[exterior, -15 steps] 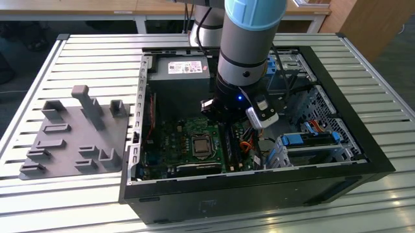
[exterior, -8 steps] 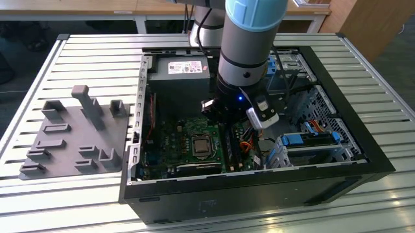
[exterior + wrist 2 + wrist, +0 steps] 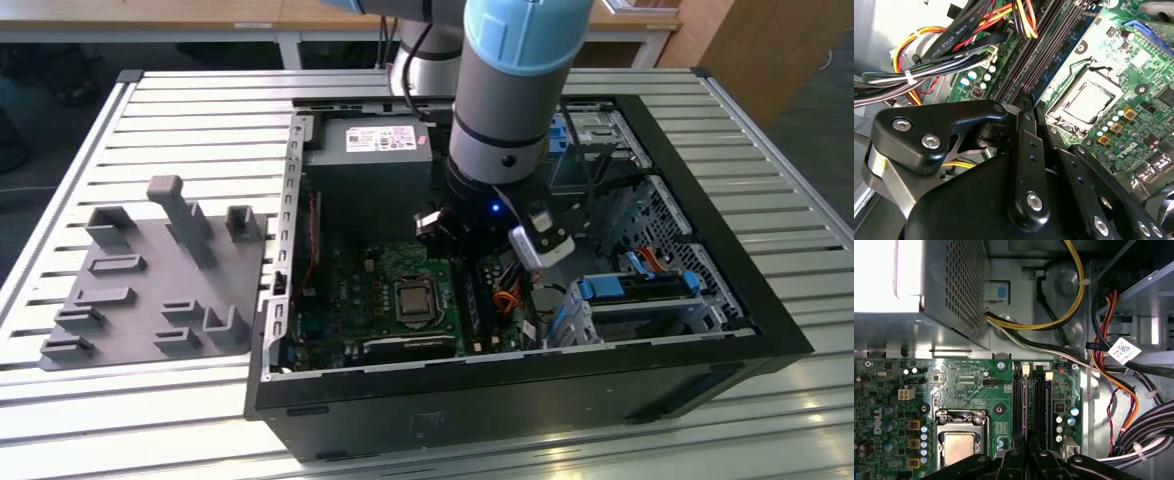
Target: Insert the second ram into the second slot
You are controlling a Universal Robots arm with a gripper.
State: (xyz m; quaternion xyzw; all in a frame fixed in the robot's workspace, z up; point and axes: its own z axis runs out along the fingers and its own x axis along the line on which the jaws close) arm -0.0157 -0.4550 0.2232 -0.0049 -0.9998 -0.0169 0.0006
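The second ram [image 3: 1066, 47] is a thin blue strip standing on edge in line with the dark memory slots [image 3: 1039, 45] on the green motherboard. Its near end lies close to my fingertips. My gripper [image 3: 1030, 102] looks shut on nothing, its black fingers [image 3: 1029, 150] close together. In the first wrist view the ram [image 3: 1026, 405] shows as a bluish line between two dark slots, with the gripper [image 3: 1027, 452] close to it. A dark slot [image 3: 1039, 405] lies right beside it. In the exterior view the gripper [image 3: 454, 235] is low inside the open computer case.
The processor socket [image 3: 959, 447] lies beside the slots. Bundled cables [image 3: 954, 45] crowd their other side. The power supply box [image 3: 367, 160] fills one end of the case. Blue drive brackets [image 3: 641, 290] sit at the exterior view's right. A grey fixture plate [image 3: 154, 275] lies outside.
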